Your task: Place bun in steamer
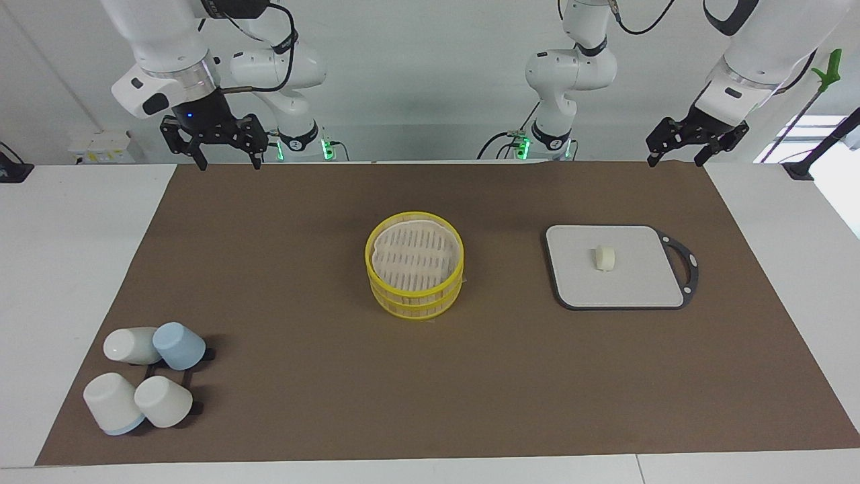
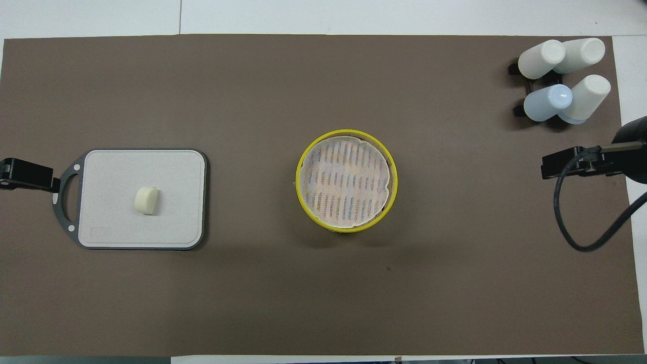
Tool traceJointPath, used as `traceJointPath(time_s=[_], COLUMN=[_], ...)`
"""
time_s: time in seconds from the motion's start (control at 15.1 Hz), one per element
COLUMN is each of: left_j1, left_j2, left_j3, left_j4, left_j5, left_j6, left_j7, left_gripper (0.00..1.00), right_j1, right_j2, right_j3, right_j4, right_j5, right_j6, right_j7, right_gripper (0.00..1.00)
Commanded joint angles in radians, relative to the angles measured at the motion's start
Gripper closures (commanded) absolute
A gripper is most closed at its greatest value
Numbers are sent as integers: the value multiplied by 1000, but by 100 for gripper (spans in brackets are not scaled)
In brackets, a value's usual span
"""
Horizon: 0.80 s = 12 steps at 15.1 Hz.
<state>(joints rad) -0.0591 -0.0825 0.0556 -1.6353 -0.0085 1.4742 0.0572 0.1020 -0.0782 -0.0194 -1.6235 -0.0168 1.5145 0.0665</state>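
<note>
The bun (image 1: pixel 605 258) is a small cream lump lying on the flat grey board (image 1: pixel 638 282) toward the left arm's end of the table; it also shows in the overhead view (image 2: pixel 146 200). The steamer (image 1: pixel 416 302), with yellow rims and a whitish liner, stands at the middle of the brown mat and holds nothing; its rim shows in the overhead view (image 2: pixel 299 177). My left gripper (image 1: pixel 675 160) is open and empty, raised over the mat toward the left arm's end, near the board. My right gripper (image 1: pixel 228 163) is open and empty, raised over the mat toward the right arm's end.
The grey board (image 2: pixel 172 217) has a black rim and a handle. Several white and blue cups (image 1: pixel 151 376) lie on a black rack at the mat's corner toward the right arm's end, farther from the robots; they also show in the overhead view (image 2: pixel 566 76).
</note>
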Motion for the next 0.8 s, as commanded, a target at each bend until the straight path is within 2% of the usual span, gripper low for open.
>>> traceJointPath(time_s=[0.0,0.13,0.27,0.33,0.46,0.6,0.73], left_j1=[2,2,2,2,2,2,2], left_j2=[-11,-11,-10,-10,-10,-26,-98], left_j3=[-2,-3,-3,-2,-2,-2,-2], left_j4=[2,2,2,2,0,-36,-220], left_j5=[13,13,13,13,13,13,13], left_j6=[-8,-9,-9,-9,-8,17,162], left_j7=[-11,-11,-11,-11,-11,-10,-2], left_gripper=[0,0,0,0,0,0,0], right_j1=[-5,17,86,161,333,454,522], right_j2=[-8,0,55,122,316,464,527], right_j3=[4,4,6,6,4,3,2], right_j4=[-15,-6,23,72,240,322,318], right_j5=[6,12,95,104,98,71,66], right_j6=[12,29,97,139,150,229,353], right_j7=[-27,-19,42,111,348,504,565], right_gripper=[0,0,0,0,0,0,0])
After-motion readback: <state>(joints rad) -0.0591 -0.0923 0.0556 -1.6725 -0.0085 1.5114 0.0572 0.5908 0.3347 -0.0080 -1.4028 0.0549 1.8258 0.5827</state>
